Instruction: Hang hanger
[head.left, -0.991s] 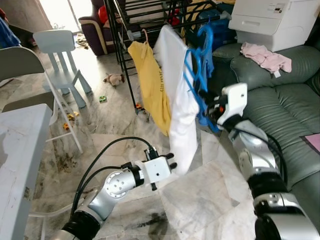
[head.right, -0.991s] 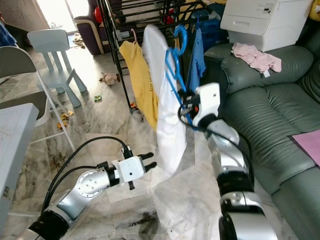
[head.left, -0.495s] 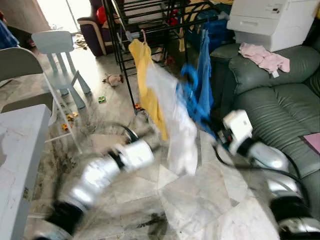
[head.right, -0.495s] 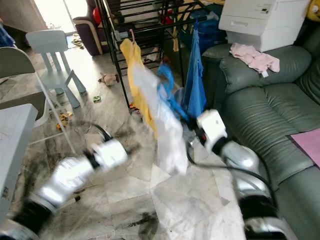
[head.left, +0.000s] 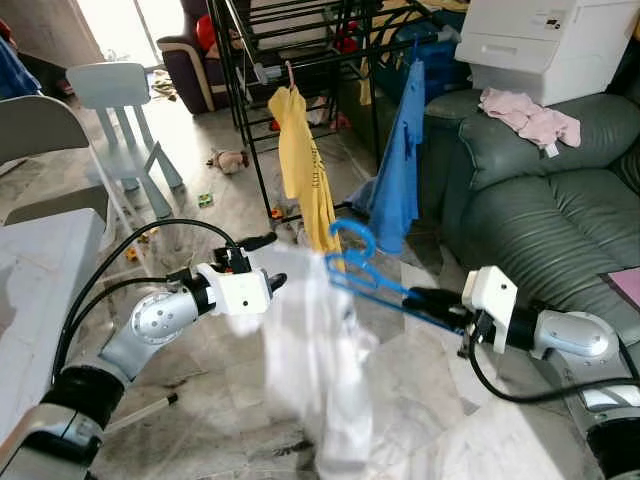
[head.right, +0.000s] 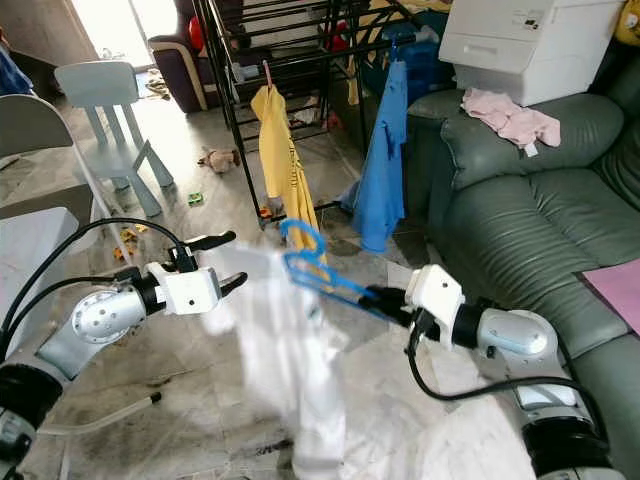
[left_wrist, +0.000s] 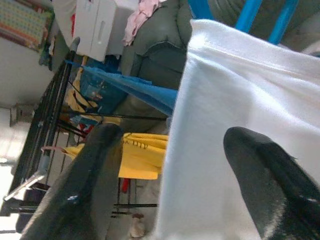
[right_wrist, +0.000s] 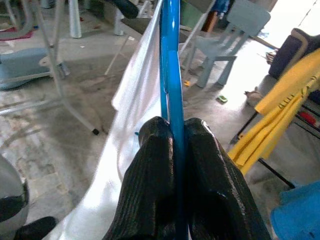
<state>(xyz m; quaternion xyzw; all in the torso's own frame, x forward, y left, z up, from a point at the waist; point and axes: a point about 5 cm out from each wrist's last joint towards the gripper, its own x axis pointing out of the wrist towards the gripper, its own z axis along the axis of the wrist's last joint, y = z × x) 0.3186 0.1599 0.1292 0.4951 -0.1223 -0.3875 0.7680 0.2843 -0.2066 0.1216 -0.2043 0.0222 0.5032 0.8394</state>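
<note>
Drying rack (head.left: 300, 40) at back centre, two garments hung from it. Sofa (head.left: 540, 190) to right. Chairs (head.left: 120, 120) and table (head.left: 40, 290) to left.

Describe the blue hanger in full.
The blue hanger looks like thin plastic, its hook curled at the top. It lies tilted nearly flat, low above the floor, off the drying rack. The right gripper pinches one bar between its fingers. A white garment droops from it, beside the open left gripper.

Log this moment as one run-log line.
right pincer: shut on blue hanger | left pincer: open beside white shirt | shirt draped on hanger | drying rack: not reached
</note>
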